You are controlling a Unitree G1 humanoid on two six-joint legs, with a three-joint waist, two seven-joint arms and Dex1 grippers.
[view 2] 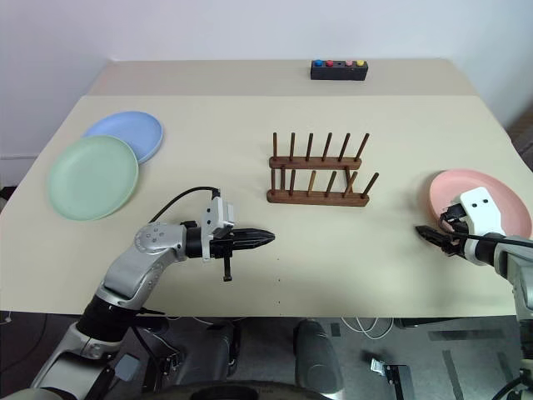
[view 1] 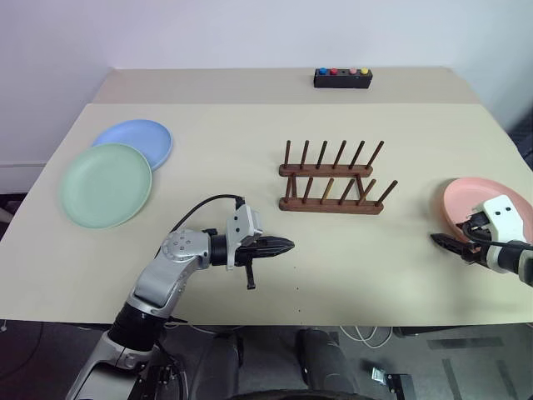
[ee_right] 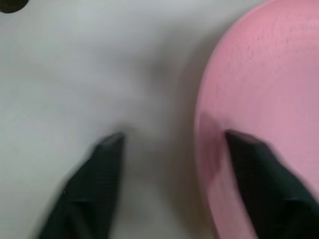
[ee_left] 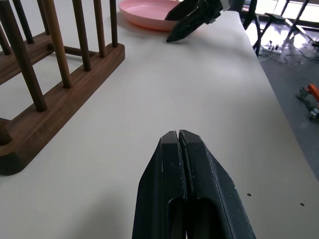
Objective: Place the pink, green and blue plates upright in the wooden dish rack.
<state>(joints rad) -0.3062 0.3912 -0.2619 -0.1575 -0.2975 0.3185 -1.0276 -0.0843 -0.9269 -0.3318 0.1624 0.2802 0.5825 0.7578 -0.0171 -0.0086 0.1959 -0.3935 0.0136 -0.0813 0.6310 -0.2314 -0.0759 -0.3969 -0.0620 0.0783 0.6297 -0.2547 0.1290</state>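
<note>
Rack standing empty mid-table; nothing placed yet. Right gripper is straddling the pink plate's rim at far right, fingers apart. Left gripper clenched, idling. Green plate and blue plate are waiting far left

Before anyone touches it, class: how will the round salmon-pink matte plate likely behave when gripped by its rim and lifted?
The round salmon-pink matte plate looks rigid, so it probably won't flex. It seems thin and shallow, so likely light. Pinched at one edge, it may tilt or slide on the smooth beige table.
</note>
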